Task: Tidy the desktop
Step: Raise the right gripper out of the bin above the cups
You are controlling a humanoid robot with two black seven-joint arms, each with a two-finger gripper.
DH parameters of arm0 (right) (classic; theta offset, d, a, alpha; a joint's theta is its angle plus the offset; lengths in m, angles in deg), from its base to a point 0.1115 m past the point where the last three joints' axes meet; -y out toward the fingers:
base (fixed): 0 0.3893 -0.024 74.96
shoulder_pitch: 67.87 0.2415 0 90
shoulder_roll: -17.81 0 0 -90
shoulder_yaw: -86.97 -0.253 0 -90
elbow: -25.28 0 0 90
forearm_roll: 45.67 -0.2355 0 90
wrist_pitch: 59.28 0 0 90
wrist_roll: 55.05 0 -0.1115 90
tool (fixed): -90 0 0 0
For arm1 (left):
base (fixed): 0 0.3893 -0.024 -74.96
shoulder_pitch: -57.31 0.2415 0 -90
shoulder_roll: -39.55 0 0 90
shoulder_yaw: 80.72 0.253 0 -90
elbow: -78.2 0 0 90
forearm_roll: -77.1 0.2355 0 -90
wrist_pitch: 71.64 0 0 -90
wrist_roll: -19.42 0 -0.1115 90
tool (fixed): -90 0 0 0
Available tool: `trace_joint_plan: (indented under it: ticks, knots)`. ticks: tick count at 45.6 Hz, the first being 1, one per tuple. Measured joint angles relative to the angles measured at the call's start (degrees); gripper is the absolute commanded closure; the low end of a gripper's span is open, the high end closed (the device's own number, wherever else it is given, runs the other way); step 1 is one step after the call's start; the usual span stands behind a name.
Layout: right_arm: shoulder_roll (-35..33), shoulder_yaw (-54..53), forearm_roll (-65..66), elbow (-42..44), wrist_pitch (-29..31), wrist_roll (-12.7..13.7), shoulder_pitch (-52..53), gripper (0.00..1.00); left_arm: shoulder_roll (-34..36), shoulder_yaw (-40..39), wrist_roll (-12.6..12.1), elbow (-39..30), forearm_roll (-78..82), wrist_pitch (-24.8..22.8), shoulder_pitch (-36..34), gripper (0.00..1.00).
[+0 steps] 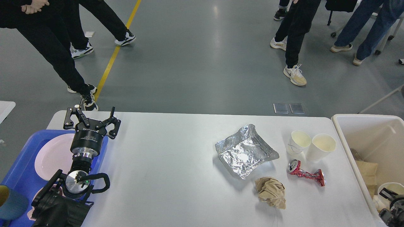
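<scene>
The white desktop [176,164] carries a crumpled foil tray [244,153], two white paper cups [298,142] [322,146], a crushed red can [306,173] and a ball of brown paper [270,192], all on its right half. My left gripper [91,117] stands open and empty over the far left corner, beside the blue tray [19,176]. Only part of my right gripper [389,201] shows at the bottom right edge, inside the cream bin [363,132], next to a white cup [393,187]. Its fingers are too small and cut off to read.
The blue tray holds a pink plate [53,154], and a teal cup [9,201] stands at its near edge. Brown paper [367,173] lies in the bin. Several people stand and walk on the grey floor beyond the table's far edge.
</scene>
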Motion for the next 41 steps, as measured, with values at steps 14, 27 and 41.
trace_joint_plan:
  ticks: [14, 27, 41]
  knots:
    - [-0.05, 0.07, 0.11, -0.58, -1.39, -0.27, 1.63, 0.00, 0.00, 0.00, 0.00, 0.06, 0.00, 0.00, 0.00, 0.04]
    - [-1.18, 0.59, 0.24, -2.99, 0.69, -0.60, 5.49, 0.00, 0.00, -0.04, 0.00, 0.05, 0.00, 0.00, 0.00, 0.04]
    - [-12.08, 5.37, 3.95, -27.15, 13.81, -0.56, 29.34, 0.00, 0.00, -0.01, 0.00, -0.01, 0.00, 0.00, -0.05, 0.04]
